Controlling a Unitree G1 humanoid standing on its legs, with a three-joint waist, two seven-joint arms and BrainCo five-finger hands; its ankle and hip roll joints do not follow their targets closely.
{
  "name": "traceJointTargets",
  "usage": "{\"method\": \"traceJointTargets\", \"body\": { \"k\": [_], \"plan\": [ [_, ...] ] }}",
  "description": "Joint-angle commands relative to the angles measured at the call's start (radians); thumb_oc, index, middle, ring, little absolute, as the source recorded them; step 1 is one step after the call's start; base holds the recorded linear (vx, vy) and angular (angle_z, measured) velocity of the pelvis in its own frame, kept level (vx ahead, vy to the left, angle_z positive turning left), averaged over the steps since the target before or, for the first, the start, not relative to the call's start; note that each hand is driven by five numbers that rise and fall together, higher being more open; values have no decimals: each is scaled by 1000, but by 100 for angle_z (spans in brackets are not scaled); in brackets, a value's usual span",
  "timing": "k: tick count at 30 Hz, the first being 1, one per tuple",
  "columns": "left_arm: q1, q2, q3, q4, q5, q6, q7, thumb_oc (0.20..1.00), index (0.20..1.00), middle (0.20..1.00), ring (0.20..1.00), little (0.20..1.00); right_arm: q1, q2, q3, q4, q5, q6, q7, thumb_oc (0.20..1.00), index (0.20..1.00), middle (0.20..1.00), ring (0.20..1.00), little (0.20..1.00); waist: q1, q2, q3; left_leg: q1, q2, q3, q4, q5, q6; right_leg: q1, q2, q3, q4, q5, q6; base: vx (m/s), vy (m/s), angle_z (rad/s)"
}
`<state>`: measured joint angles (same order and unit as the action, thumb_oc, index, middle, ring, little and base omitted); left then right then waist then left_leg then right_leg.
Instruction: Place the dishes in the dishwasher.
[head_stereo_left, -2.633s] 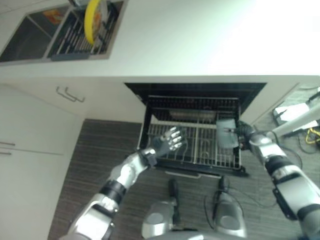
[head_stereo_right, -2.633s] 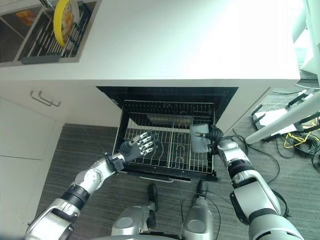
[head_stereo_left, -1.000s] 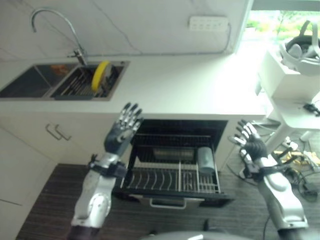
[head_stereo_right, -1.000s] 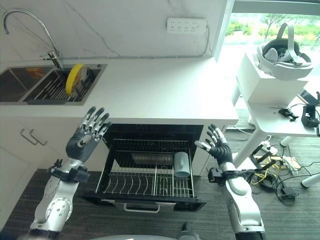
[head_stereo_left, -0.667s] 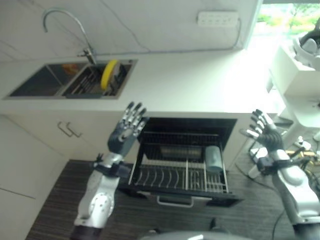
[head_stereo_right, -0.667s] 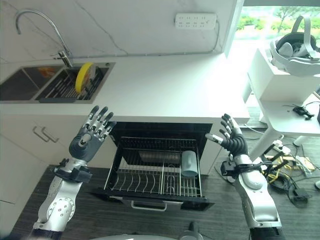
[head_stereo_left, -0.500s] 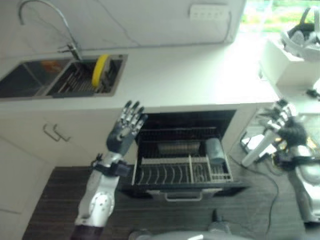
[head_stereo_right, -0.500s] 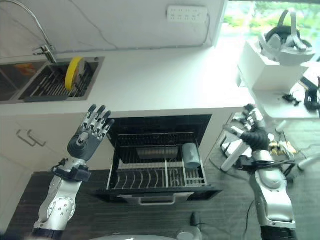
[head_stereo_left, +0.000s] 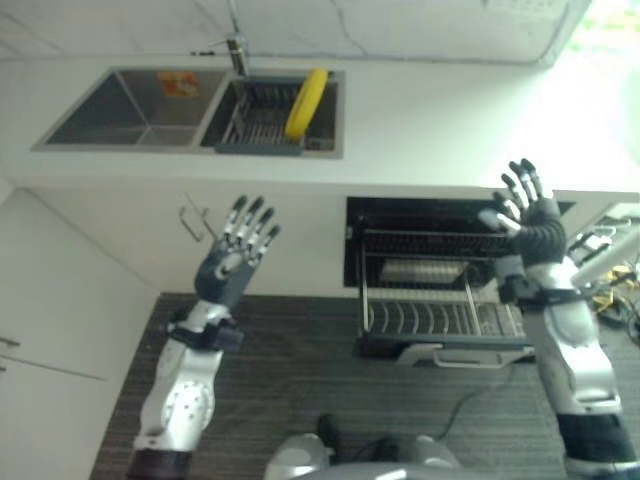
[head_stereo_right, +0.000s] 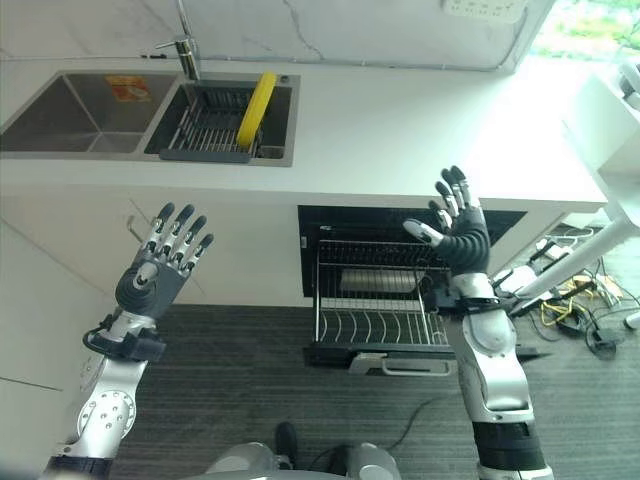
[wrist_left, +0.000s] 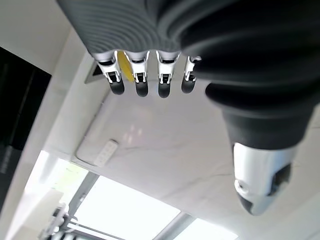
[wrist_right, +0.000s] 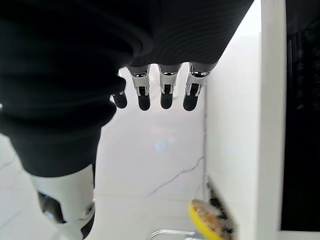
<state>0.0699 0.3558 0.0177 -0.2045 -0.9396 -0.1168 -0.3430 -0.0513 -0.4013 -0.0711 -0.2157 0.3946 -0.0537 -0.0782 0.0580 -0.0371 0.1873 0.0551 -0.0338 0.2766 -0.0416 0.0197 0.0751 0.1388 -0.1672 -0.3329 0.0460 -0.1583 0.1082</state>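
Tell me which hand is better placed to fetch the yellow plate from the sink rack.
Probably the left. The yellow plate stands in the sink rack on the robot's left side; the open, empty left hand is raised nearer below it. The right hand, also open, is raised over the dishwasher rack.

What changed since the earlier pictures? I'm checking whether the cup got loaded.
The right hand let go of the grey cup, left it in the dishwasher rack, and rose open. The left hand also lifted from the rack, open. The camera has swung round. The yellow plate stays in the sink rack.
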Motion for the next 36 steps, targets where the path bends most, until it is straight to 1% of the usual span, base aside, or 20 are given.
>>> {"method": "traceJointTargets", "body": {
  "k": [1,6,7,10,13,18,19,20,21,22,23,24,27,28,29,31,32,34,35,36],
  "plan": [
    [-28,-1,9,-25,29,-48,8,1000,1000,1000,1000,1000,-16,-35,-50,-55,4,-75,-27,1000,1000,1000,1000,1000,-22,13,-71,87,34,-76,-34,-91,-91,7,52,7,-109,151,15,-36,16,-10],
    [-33,11,24,-35,20,-44,7,1000,1000,1000,1000,1000,-6,-32,-59,-70,-7,-60,-21,1000,1000,1000,1000,1000,-50,35,-95,92,27,-60,-46,-98,-88,-2,51,24,-115,163,23,-49,33,-2],
    [-23,97,63,-59,288,-134,280,1000,1000,1000,1000,1000,87,-110,-47,-159,-116,-111,10,1000,1000,1000,1000,1000,-93,46,-60,75,90,-131,-46,-97,-113,-52,47,94,-101,153,30,-31,11,-2],
    [-55,70,40,-72,323,-117,305,1000,1000,1000,1000,1000,63,-120,-56,-130,-129,-137,33,1000,1000,1000,1000,1000,-94,31,-52,82,88,-130,-46,-106,-115,-37,46,112,-122,156,32,-49,-37,-9],
    [-79,67,52,-54,303,-142,313,1000,1000,1000,1000,1000,48,-102,-61,-114,-145,-132,12,1000,1000,1000,1000,1000,-92,27,-53,83,93,-127,-46,-107,-113,-39,52,116,-126,156,30,-82,-43,-16],
    [-10,62,100,-77,302,-144,298,1000,1000,1000,1000,1000,83,-108,-91,-151,-133,-106,64,1000,1000,1000,1000,1000,-86,27,-51,99,92,-101,-29,-100,-118,-30,66,124,-129,144,16,28,-109,-13],
    [-15,57,96,-82,292,-153,288,1000,1000,1000,1000,1000,82,-132,-104,-146,-139,-104,57,1000,1000,1000,1000,1000,-86,1,-16,-1,87,-46,190,-146,-129,-34,32,125,-125,161,6,-106,-100,-17],
    [-32,50,76,-83,288,-163,279,1000,1000,1000,1000,1000,67,-155,-114,-131,-151,-95,33,1000,1000,1000,1000,1000,-85,-11,21,-107,134,-29,355,-97,-163,-35,13,116,-124,175,-6,-201,131,31],
    [-51,44,54,-84,298,-170,282,1000,1000,1000,1000,1000,24,-177,-119,-102,-167,-93,14,1000,1000,1000,1000,1000,-93,6,45,-150,197,-50,376,-57,-191,-45,12,105,-120,182,-13,-135,550,77],
    [-42,36,38,-90,312,-190,303,1000,1000,1000,1000,1000,-10,-181,-118,-83,-160,-105,25,1000,1000,1000,1000,1000,-105,26,49,-105,245,-73,268,-24,-206,-50,2,119,-116,183,-2,41,1339,75],
    [22,25,55,-95,269,-232,315,1000,1000,1000,1000,1000,34,-187,-132,-126,-108,-115,85,1000,1000,1000,1000,1000,-118,50,12,23,329,-95,-31,61,-244,-45,-48,157,-126,176,47,152,1480,9],
    [29,15,64,-89,255,-239,314,1000,1000,1000,1000,1000,23,-194,-126,-127,-131,-114,92,1000,1000,1000,1000,1000,-110,57,-1,34,334,-134,-46,35,-263,-51,-81,177,-132,183,81,166,1310,-74],
    [0,31,70,-81,251,-197,290,1000,1000,1000,1000,1000,2,-190,-135,-138,-137,-102,50,1000,1000,1000,1000,1000,-126,63,-6,40,333,-70,-46,26,-278,-70,-159,165,-119,217,147,79,620,-74],
    [-7,34,64,-69,227,-182,279,1000,1000,1000,1000,1000,12,-182,-142,-147,-131,-104,39,1000,1000,1000,1000,1000,-124,60,-5,37,319,-86,-46,21,-275,-74,-173,162,-115,232,154,70,514,10],
    [-27,34,51,-58,163,-136,263,1000,1000,1000,1000,1000,45,-158,-153,-172,-108,-116,30,1000,1000,1000,1000,1000,-112,53,2,23,272,-131,-46,4,-264,-85,-214,151,-94,271,154,59,458,39],
    [-31,31,46,-49,191,-107,233,1000,1000,1000,1000,1000,74,-123,-159,-192,-110,-123,37,1000,1000,1000,1000,1000,-107,35,10,25,228,-147,-46,-20,-241,-114,-261,141,-59,336,154,63,435,34],
    [-22,37,44,-51,209,-103,218,1000,1000,1000,1000,1000,77,-100,-142,-188,-137,-125,38,1000,1000,1000,1000,1000,-92,26,15,37,197,-133,-46,-41,-214,-136,-283,116,-15,365,154,60,421,12],
    [-8,46,59,-62,205,-78,217,1000,1000,1000,1000,1000,56,-77,-100,-157,-158,-137,26,1000,1000,1000,1000,1000,-55,21,16,47,166,-108,-46,-60,-179,-138,-272,49,43,346,154,21,406,-26],
    [-5,58,60,-62,204,-67,219,1000,1000,1000,1000,1000,40,-72,-72,-127,-167,-150,3,1000,1000,1000,1000,1000,-46,22,20,54,149,-96,-46,-72,-145,-134,-193,41,90,252,134,16,373,-89],
    [-13,62,54,-59,199,-62,220,1000,1000,1000,1000,1000,44,-79,-71,-124,-165,-153,-11,1000,1000,1000,1000,1000,-50,23,19,49,139,-104,-46,-72,-130,-133,-135,59,103,197,116,24,348,-80]
  ]
}}
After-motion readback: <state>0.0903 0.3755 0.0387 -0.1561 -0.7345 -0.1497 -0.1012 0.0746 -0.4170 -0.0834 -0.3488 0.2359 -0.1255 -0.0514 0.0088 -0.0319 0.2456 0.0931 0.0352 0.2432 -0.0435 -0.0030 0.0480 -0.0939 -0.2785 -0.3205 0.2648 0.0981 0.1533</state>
